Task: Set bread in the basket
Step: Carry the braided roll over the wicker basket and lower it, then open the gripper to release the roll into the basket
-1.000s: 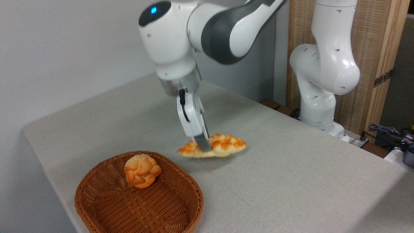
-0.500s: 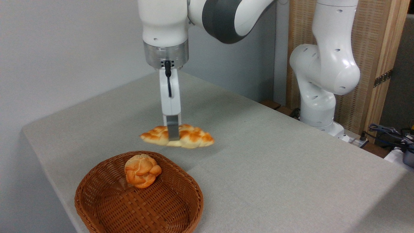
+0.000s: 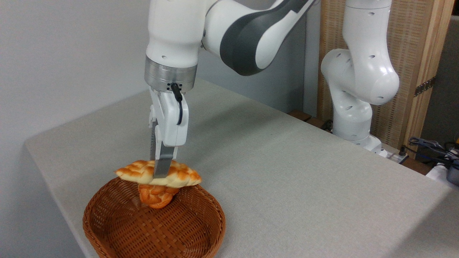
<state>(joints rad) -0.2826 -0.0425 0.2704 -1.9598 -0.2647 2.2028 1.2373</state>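
Observation:
The bread (image 3: 179, 174), a long braided golden loaf with toasted bumps, hangs level in the air over the far rim of the basket (image 3: 211, 233). My gripper (image 3: 160, 172) points down at a tilt and is shut on the loaf's middle. The basket is brown woven wicker and sits at the table's near left. A small round orange bun (image 3: 155, 196) lies inside it, directly under the loaf and partly hidden by it.
The grey table (image 3: 287, 179) runs back and to the right of the basket. The arm's white base (image 3: 353, 118) stands off the table's far right edge, beside a wooden panel. Cables lie at the far right.
The gripper has carried the bread leftward and toward the camera, from above the bare table to above the basket's far rim. The bun and basket have stayed put.

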